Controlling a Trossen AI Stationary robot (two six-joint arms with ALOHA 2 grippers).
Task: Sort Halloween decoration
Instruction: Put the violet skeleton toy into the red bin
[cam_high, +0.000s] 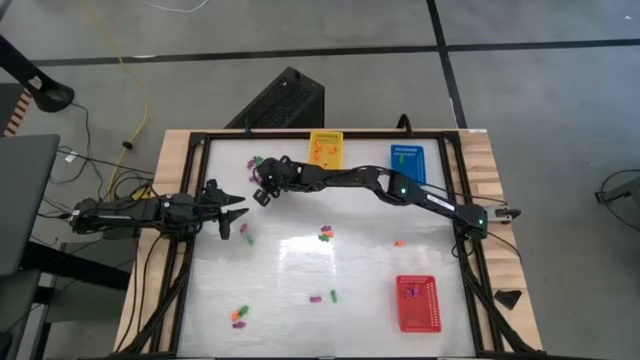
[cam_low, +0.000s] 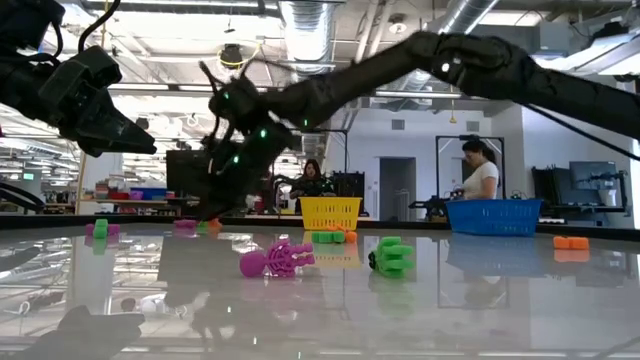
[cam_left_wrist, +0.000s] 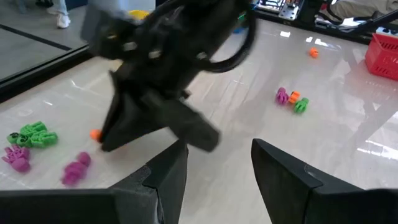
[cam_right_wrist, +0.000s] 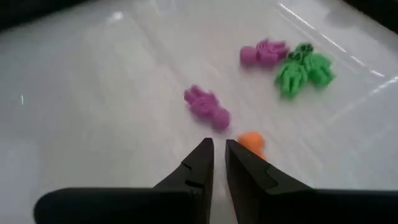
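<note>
Tiny orange, green and purple trinkets lie scattered on the white table (cam_high: 290, 260). My right gripper (cam_right_wrist: 219, 152) reaches to the far left part of the table (cam_high: 262, 190), low over the top, its fingers shut with only a slit between them. An orange trinket (cam_right_wrist: 252, 142) lies right beside one fingertip, and a purple one (cam_right_wrist: 208, 107) just ahead. Another purple (cam_right_wrist: 264, 53) and a green one (cam_right_wrist: 305, 68) lie farther on. My left gripper (cam_left_wrist: 217, 162) hovers open near the left edge (cam_high: 235, 215), pointing at the right gripper (cam_left_wrist: 155, 106). My right gripper comes down slanting at the table, and the orange trinket (cam_right_wrist: 249, 140) lies on the table against the outer side of one finger (cam_right_wrist: 245, 165). Whether the finger touches it, I cannot tell. Nothing sits between the fingers.
A yellow basket (cam_high: 325, 150) and a blue basket (cam_high: 407, 162) stand at the far edge, a red basket (cam_high: 417, 302) near the right front. More trinkets lie mid-table (cam_high: 325, 235), to the right (cam_high: 400, 242) and near the front (cam_high: 240, 315). People stand in the room behind (cam_low: 480, 170).
</note>
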